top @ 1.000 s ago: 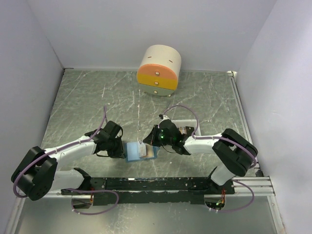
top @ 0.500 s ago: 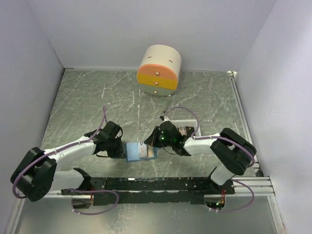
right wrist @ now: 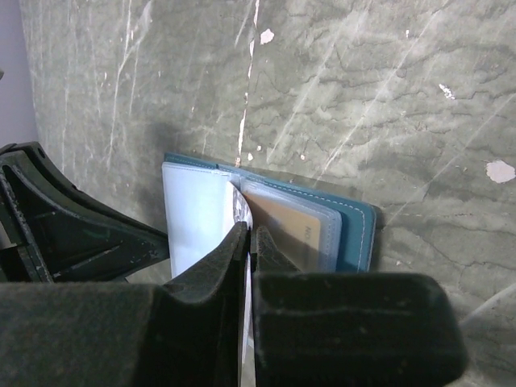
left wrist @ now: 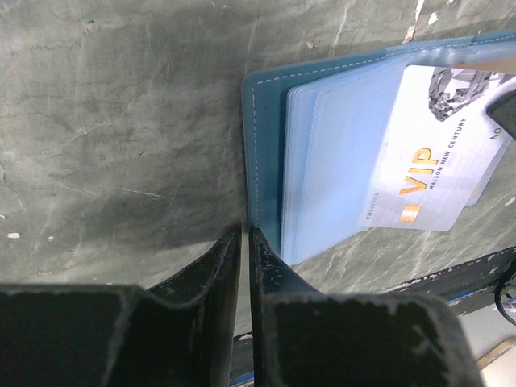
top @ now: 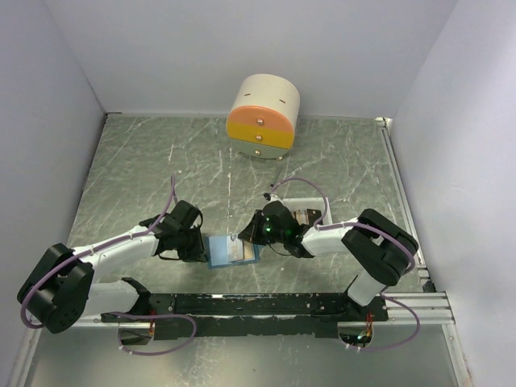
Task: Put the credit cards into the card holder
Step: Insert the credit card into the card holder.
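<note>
The light-blue card holder [top: 232, 251] lies open on the table between my two arms. My left gripper [left wrist: 244, 232] is shut on the edge of its darker blue cover [left wrist: 264, 145]. A whitish credit card [left wrist: 427, 153] printed "VIP" sits partly inside a clear sleeve. My right gripper [right wrist: 248, 230] is shut on that card's edge [right wrist: 239, 205], holding it on edge over the open pages. An orange-tan credit card [right wrist: 294, 230] rests in a sleeve on the holder's right half [right wrist: 355, 234]. In the top view, the left gripper [top: 201, 246] and right gripper [top: 244, 238] flank the holder.
A round cream drawer box [top: 263, 117] with orange and yellow fronts stands at the back. A shallow white tray [top: 310, 211] lies behind my right arm, partly covered by it. The black base rail [top: 266, 305] runs just in front of the holder.
The right arm's elbow has drifted slightly left. Both grippers and the holder have hardly moved.
</note>
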You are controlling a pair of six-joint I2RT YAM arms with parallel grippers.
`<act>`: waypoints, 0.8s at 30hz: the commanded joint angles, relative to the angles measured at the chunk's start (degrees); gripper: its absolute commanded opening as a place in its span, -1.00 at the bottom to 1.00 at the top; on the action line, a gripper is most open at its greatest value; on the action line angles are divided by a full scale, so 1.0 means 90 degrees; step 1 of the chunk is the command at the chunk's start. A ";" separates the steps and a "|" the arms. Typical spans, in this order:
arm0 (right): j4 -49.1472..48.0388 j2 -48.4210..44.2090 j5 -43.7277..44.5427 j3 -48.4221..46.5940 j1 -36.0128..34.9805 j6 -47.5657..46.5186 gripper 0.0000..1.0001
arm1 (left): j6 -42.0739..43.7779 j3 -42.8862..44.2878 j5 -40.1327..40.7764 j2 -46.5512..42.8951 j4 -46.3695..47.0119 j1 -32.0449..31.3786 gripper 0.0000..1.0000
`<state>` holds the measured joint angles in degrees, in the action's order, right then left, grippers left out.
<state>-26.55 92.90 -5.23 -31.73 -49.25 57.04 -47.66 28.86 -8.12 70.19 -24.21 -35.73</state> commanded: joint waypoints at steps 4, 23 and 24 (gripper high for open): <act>0.0103 0.0258 -0.0022 -0.0134 -0.0081 -0.0072 -0.92 | -0.0036 -0.0051 -0.0184 0.0070 0.0205 0.0008 -0.59; 0.1502 0.0120 0.0518 -0.0840 -0.0244 -0.0606 -0.30 | -0.0094 -0.0162 -0.0320 0.0143 0.0389 -0.0005 -0.60; 0.1726 0.0059 0.0569 -0.0907 -0.0247 -0.0700 -0.22 | -0.0100 -0.0175 -0.0350 0.0141 0.0415 0.0001 -0.60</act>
<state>-20.43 95.68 -4.10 -37.60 -51.13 54.94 -48.05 28.47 -10.04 70.96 -22.28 -35.73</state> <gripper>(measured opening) 0.324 0.204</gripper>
